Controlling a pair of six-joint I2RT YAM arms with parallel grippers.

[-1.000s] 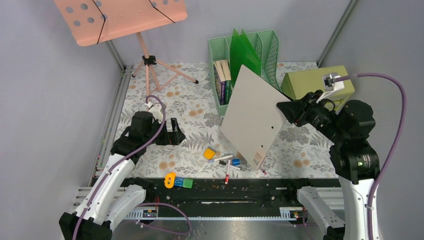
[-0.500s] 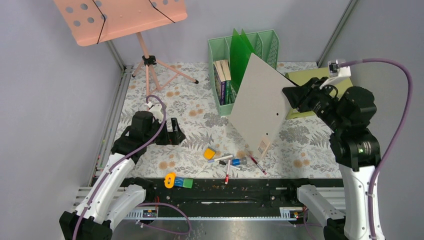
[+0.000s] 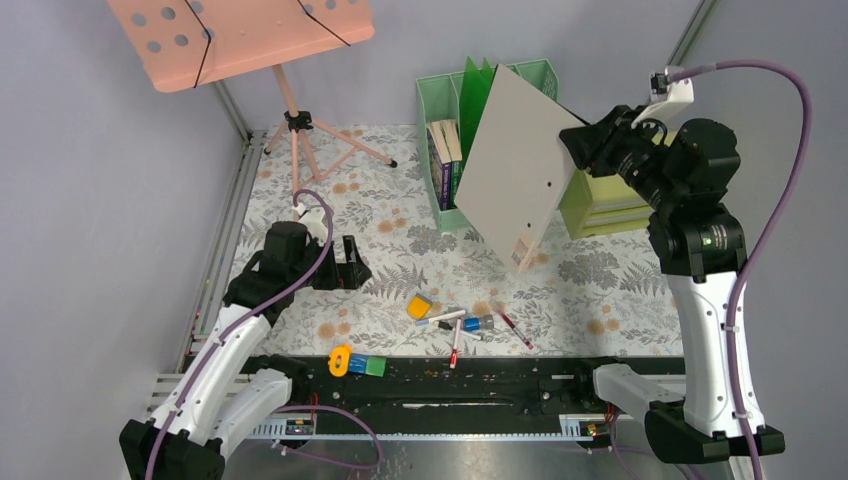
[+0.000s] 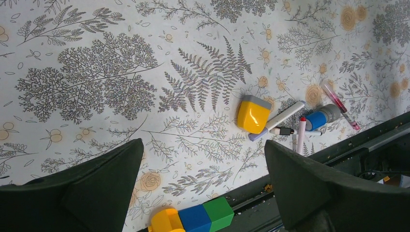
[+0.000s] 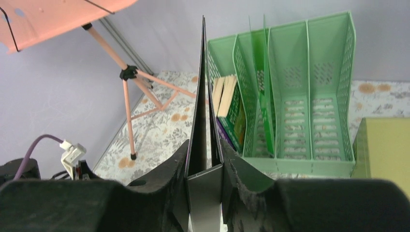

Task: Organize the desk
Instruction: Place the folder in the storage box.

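Above the desk (image 3: 400,262), beside the file rack (image 3: 535,85) | right gripper (image 3: 572,150) clamped on grey binder (image 3: 510,170), not yet shelved | left gripper (image 3: 352,263) wide, empty | we counted pens (image 3: 455,325) and toy blocks (image 3: 358,363) unsorted at its near edge.

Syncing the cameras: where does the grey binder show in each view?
Top external: grey binder upper centre, tilted, in the right gripper.
Left wrist: not in it.
Right wrist: grey binder centre, edge-on, between the fingers.
Shared landmark: desk in all; green file rack in top and right wrist.
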